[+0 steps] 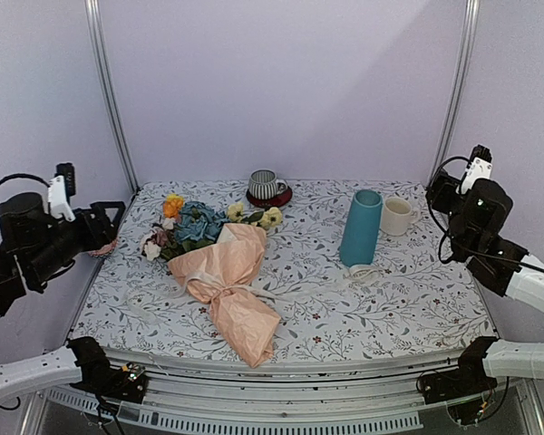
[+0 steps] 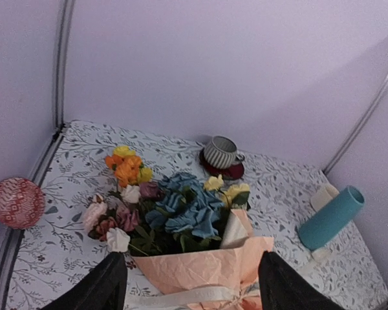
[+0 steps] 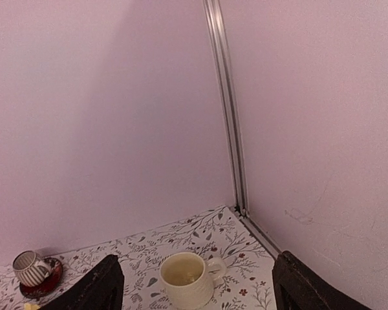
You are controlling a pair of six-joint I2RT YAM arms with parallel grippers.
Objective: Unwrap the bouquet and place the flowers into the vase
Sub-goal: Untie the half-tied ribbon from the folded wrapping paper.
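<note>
step: unwrap not begun; bouquet (image 1: 225, 276) lies tied, left-centre on surface (image 1: 390, 304), well apart from vase (image 1: 360, 227).
claws: left claw (image 2: 191, 268) fingers apart, empty; right claw (image 3: 197, 274) same.
how: I'd pinch a ribbon (image 2: 181, 297) tail w/ left, pull slow, pin paper w/ right.
materials: paper crinkly, peach; ribbon thin, prob slippy; vase smooth upright cylinder.

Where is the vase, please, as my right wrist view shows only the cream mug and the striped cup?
Observer: The vase stands just left of the cream mug, seen from the top camera.
Operator: Thank you; is the bouquet wrapped?
Observer: Yes, the bouquet lies wrapped and tied on the left half of the table.
Operator: Is the left gripper holding it?
Observer: No, the left gripper is open and holds nothing.
</note>
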